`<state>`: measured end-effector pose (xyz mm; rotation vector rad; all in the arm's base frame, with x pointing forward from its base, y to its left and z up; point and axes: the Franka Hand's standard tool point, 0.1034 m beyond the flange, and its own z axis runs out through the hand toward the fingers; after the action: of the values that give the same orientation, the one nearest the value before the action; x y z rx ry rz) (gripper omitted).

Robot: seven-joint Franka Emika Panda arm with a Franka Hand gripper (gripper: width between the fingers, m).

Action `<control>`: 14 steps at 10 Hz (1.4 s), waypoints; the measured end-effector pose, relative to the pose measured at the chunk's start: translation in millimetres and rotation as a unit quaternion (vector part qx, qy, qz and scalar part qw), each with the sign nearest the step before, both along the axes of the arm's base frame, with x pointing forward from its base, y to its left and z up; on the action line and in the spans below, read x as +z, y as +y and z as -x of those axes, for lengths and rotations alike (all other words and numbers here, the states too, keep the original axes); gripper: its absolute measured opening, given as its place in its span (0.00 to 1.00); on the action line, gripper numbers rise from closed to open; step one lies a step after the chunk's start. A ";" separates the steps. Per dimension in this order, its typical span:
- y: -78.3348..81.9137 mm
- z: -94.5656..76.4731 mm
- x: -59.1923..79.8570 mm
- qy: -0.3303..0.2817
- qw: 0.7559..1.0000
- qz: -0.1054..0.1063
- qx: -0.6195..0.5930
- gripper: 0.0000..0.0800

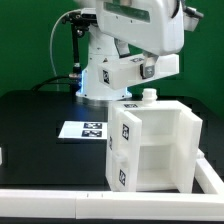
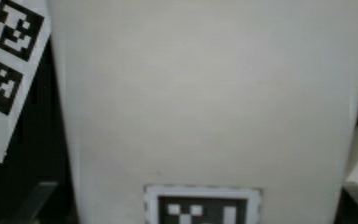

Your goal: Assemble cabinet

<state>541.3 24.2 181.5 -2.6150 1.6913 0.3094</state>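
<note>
The cabinet (image 1: 158, 150) is a white boxy shell with open compartments. It stands upright on the black table at the exterior view's right, with square tags down its left face (image 1: 123, 135). My gripper (image 1: 148, 94) holds a separate white tagged block in the air above and behind it. In the wrist view the block's wide white top fills the frame, with one tag (image 2: 202, 207) near my hand and the tagged marker board on the table beside it. My gripper (image 2: 197, 200) straddles this block, with the dark fingers (image 2: 28, 200) pressed against its two long edges.
The marker board (image 1: 88, 128) lies flat on the table to the exterior view's left of the cabinet. The robot base (image 1: 98, 75) stands behind it. A white raised border (image 1: 60, 205) runs along the table's front and right edges.
</note>
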 end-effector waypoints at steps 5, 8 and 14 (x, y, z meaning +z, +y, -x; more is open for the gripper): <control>9.4 -35.2 18.7 0.010 0.994 0.071 0.083 0.70; 9.3 -35.2 16.3 0.008 0.994 0.075 0.081 0.70; 32.2 -30.4 0.1 -0.037 0.990 0.093 0.102 0.70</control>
<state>571.8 56.4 181.5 -2.8997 1.4994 0.0571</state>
